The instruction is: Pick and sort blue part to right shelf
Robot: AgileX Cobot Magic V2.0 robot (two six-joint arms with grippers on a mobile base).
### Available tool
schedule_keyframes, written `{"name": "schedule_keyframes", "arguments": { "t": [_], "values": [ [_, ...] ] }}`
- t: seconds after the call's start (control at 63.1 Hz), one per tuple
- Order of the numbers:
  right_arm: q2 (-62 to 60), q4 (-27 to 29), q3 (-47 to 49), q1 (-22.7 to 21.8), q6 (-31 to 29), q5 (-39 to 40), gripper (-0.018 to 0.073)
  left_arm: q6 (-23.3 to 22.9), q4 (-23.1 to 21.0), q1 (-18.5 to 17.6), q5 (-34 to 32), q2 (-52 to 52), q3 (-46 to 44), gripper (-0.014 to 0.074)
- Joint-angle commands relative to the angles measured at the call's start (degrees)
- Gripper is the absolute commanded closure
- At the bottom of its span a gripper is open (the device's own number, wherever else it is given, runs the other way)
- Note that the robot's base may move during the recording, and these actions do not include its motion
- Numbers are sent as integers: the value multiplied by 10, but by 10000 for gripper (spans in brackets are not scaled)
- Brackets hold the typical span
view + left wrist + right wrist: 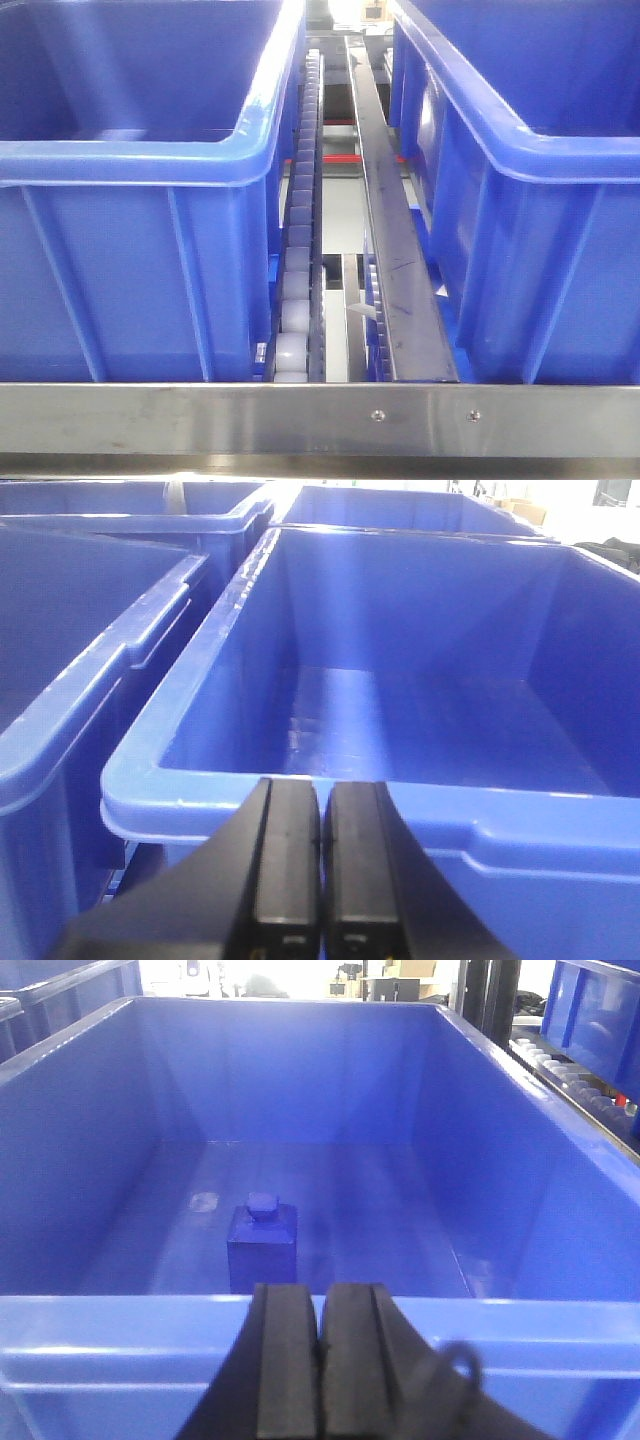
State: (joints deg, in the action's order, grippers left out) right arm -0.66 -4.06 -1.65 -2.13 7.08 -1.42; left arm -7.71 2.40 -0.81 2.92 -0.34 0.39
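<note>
Since the squat deep-blue plastic bottle-shaped part (262, 1241) is standing upright on the floor of a big open-top blue plastic bin (470, 1100), with nothing holding it, I can't tell if that's the pickup bin or the drop on the steel roller-lane right shelf (320, 415). Right gripper (320, 1360) jaws are pressed together and empty, hovering at the near rim, part just beyond and slightly left. Left gripper (320, 880) is also closed, over an empty-looking bin.
</note>
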Motion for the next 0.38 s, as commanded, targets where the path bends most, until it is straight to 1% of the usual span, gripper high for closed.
{"name": "schedule_keyframes", "arguments": {
  "t": [0.0,0.365],
  "values": [
    [-12,-6,11,-2,-5,56,528,-1,-5,0,-51,-12,14,472],
    [-12,-6,11,-2,-5,56,528,-1,-5,0,-51,-12,14,472]
  ]
}}
